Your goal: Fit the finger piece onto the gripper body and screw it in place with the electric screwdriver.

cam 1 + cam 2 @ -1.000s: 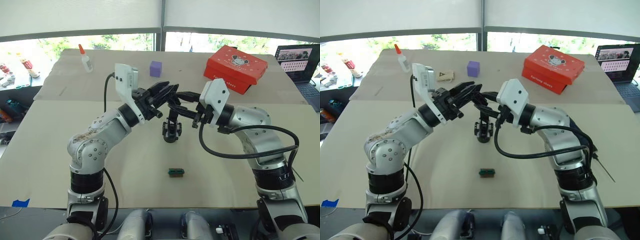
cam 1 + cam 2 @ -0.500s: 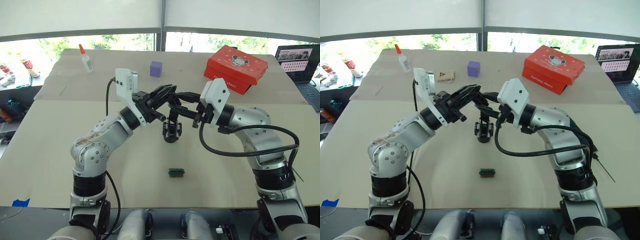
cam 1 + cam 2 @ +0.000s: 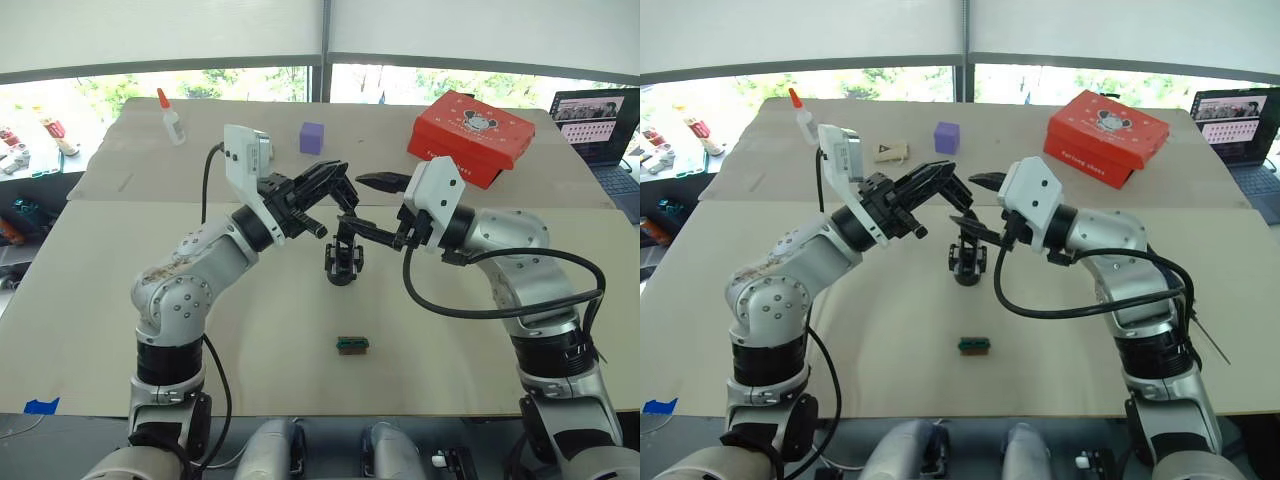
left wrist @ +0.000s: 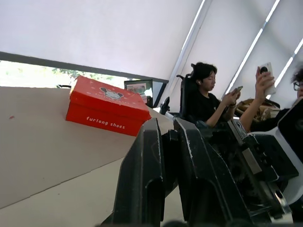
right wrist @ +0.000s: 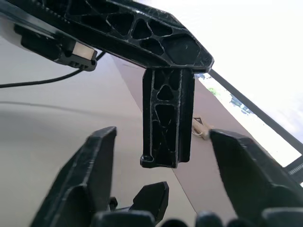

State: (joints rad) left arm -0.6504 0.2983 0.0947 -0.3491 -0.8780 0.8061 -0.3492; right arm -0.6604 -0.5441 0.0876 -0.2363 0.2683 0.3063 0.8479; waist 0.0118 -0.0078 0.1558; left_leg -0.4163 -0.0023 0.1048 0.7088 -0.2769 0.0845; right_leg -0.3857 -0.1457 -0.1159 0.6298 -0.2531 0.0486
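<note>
My left gripper (image 3: 338, 178) is shut on the finger piece (image 5: 166, 125), a short black lattice wedge hanging down from its fingertips (image 4: 151, 156). My right gripper (image 3: 358, 200) faces it from the right, jaws spread wide on either side of the piece without touching it. Both hover above the gripper body (image 3: 342, 262), which stands upright on the table's middle (image 3: 300, 320). The electric screwdriver lies mostly hidden behind my right arm.
A small green-and-black block (image 3: 352, 345) lies near the front. At the back are a red shoe box (image 3: 472, 135), a purple cube (image 3: 312, 137), a glue bottle (image 3: 170, 115) and a laptop (image 3: 595, 120). The screwdriver's thin bit (image 3: 1208, 340) pokes out behind my right elbow. People sit beyond the table (image 4: 208, 99).
My left gripper closed on the finger piece, then my right gripper spread its jaws and let go of it. The left arm has stayed at the same height.
</note>
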